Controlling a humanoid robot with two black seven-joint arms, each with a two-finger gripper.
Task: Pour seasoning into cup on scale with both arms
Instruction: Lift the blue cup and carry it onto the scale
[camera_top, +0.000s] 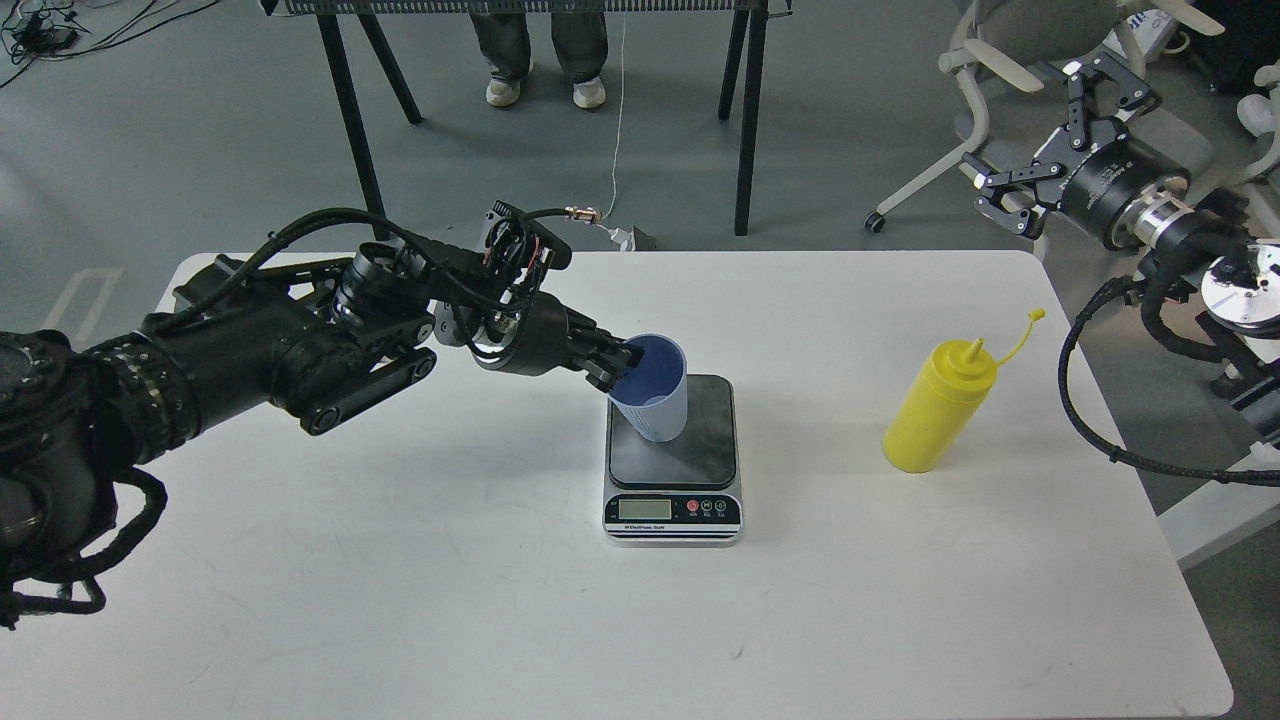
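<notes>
The light blue ribbed cup is over the dark platform of the scale, tilted slightly, at the table's middle. My left gripper comes in from the left and is shut on the cup's left rim. The yellow seasoning bottle stands upright on the table to the right of the scale, its small cap hanging off on its tether. My right gripper is open and empty, raised beyond the table's far right corner, well apart from the bottle.
The white table has rounded corners and its right edge runs close to the bottle. Beyond the far edge stand black table legs, a person's feet and a white office chair.
</notes>
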